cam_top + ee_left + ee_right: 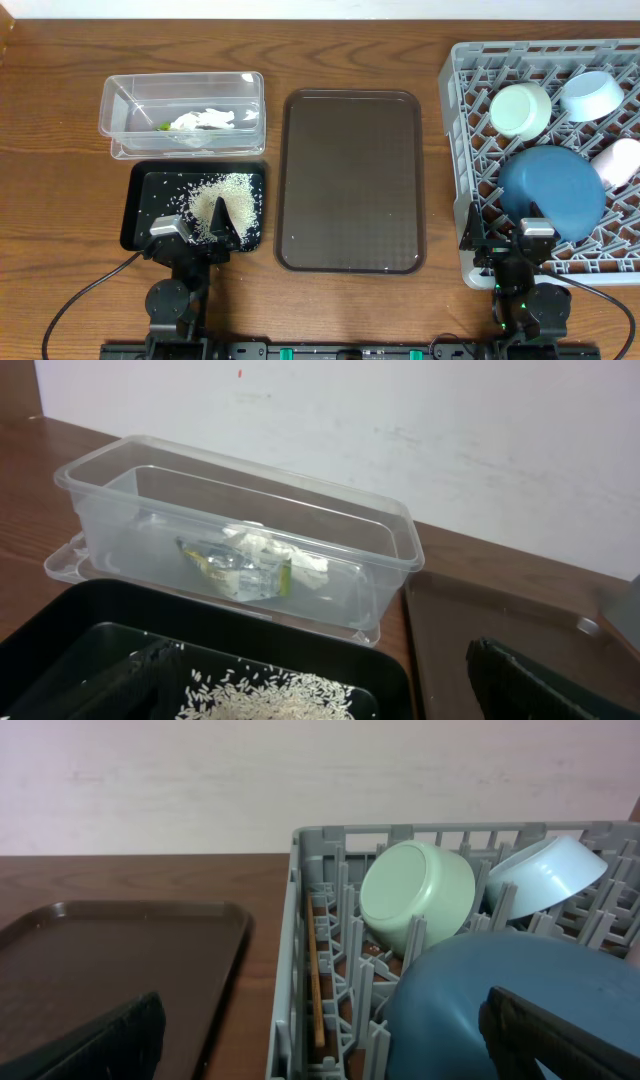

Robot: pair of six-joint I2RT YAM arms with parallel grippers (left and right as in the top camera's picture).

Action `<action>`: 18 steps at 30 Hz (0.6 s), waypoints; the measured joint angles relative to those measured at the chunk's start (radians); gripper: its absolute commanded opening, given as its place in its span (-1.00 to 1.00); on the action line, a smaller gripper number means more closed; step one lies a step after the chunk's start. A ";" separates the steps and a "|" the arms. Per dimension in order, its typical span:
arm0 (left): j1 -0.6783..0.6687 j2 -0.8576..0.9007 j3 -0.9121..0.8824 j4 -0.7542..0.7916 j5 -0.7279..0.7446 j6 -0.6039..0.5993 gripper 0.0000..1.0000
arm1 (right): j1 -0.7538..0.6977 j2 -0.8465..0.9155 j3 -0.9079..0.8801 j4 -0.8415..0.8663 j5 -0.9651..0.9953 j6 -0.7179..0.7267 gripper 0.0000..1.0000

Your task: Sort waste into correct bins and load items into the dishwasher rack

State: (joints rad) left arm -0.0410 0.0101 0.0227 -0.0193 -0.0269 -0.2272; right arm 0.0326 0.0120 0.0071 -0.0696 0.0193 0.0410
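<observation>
The large square grey plastic dishwasher rack (455, 130) - open lattice walls, upright pegs - sits at the right and holds four smooth round pieces: one big dark blue bowl (552, 192), one small light blue bowl (591, 94), one pale green bowl (520, 109) tipped on its side, and one small pink cup (620, 160). Two bins lie at the left. The clear plastic tub (180, 78) contains a crumpled white tissue (205, 120) and a green-yellow wrapper (163, 126), and the shallow black tray (145, 200) holds loose white rice grains (225, 195). The left gripper (195, 225) and right gripper (505, 240) both gape wide - empty.

Three bowls (552, 190), one cup (620, 160), two bins (140, 100)
</observation>
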 measured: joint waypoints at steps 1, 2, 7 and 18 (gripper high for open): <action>0.000 0.000 0.000 -0.004 0.000 0.000 0.87 | 0.000 0.000 0.000 0.000 0.000 0.000 0.99; 0.000 0.000 0.000 -0.009 0.000 0.000 0.86 | 0.000 0.000 0.000 0.000 0.000 0.000 0.99; 0.000 0.000 0.000 -0.010 0.001 0.000 0.87 | 0.000 0.000 0.000 0.000 0.000 0.000 0.99; 0.000 0.000 0.000 -0.010 0.001 0.000 0.87 | 0.000 0.000 0.000 0.000 0.000 0.000 0.98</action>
State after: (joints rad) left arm -0.0410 0.0101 0.0231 -0.0292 -0.0261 -0.2272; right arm 0.0326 0.0120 0.0071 -0.0696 0.0189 0.0410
